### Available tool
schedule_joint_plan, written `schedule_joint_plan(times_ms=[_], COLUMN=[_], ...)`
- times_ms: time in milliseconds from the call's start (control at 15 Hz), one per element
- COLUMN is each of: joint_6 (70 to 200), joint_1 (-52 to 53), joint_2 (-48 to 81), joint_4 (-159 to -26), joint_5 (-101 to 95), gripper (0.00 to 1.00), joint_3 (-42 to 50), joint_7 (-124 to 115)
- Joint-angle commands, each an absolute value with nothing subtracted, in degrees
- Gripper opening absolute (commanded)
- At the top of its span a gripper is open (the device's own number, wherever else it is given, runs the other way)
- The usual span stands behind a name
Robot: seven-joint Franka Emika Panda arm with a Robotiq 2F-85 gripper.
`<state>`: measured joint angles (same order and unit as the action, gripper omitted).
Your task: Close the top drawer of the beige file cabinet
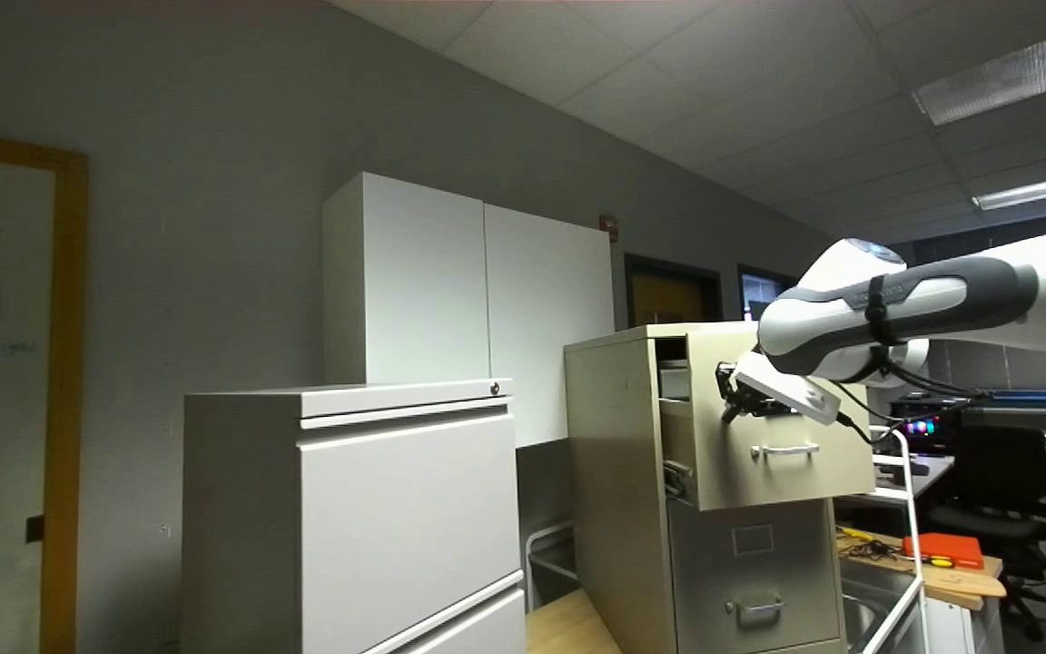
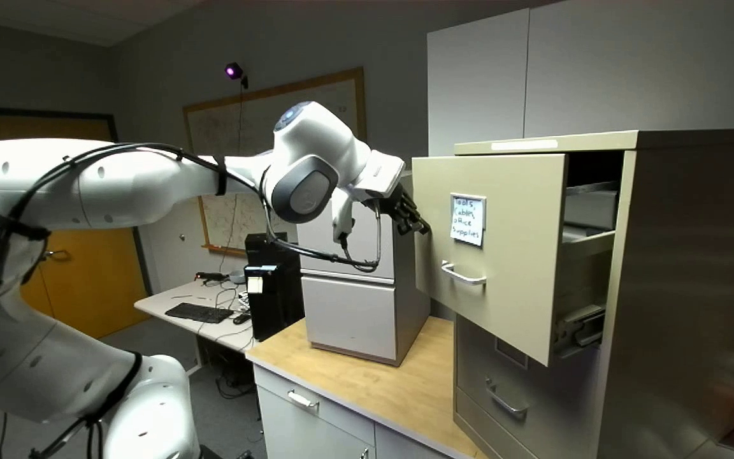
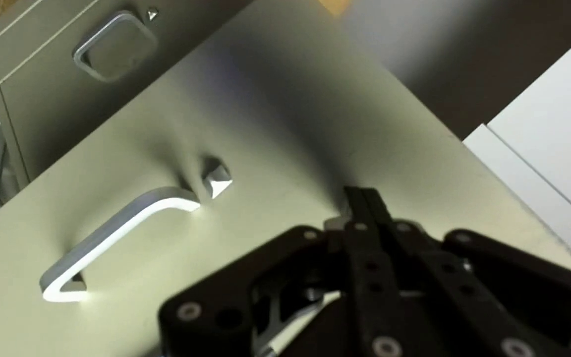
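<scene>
The beige file cabinet (image 1: pixel 614 472) stands upright and also shows in an exterior view (image 2: pixel 685 287). Its top drawer (image 1: pixel 714 477) is pulled part way out; its front (image 2: pixel 517 236) bears a label and a metal handle (image 2: pixel 462 274). Grey items show inside through the side gap. My gripper (image 1: pixel 730 413) is at the drawer front, above the handle and toward the side edge by the grey-white cabinet. In the wrist view the fingertips (image 3: pixel 362 193) are together with nothing between them, pointing at the drawer front (image 3: pixel 265 238), touching or very close; I cannot tell which. The lower drawer (image 2: pixel 526 389) is shut.
A grey-white lateral cabinet (image 1: pixel 414 527) stands beside the file cabinet on a wooden counter (image 2: pixel 354 376). White wall cupboards (image 1: pixel 550 318) hang behind. A white rail (image 1: pixel 909 518) stands beside the cabinet. A desk with a keyboard (image 2: pixel 198 312) is behind the arm.
</scene>
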<state>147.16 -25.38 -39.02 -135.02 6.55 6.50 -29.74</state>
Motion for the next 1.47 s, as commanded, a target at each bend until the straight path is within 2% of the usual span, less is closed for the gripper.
schedule_joint_plan(times_ms=[0, 267, 600, 1400], joint_6=[158.80, 169.03, 173.28, 166.68], joint_1=[-31.03, -38.96, -47.67, -47.71], joint_2=[-35.71, -30.52, -23.86, -11.79], joint_4=[-136.06, -135.22, -129.96, -115.33], joint_5=[4.44, 1.18, -0.44, 0.29], gripper=[0.00, 0.00, 0.00, 0.00], joint_3=[2.47, -3.49, -10.40, -12.83], joint_7=[-35.66, -41.28, -43.34, -39.32])
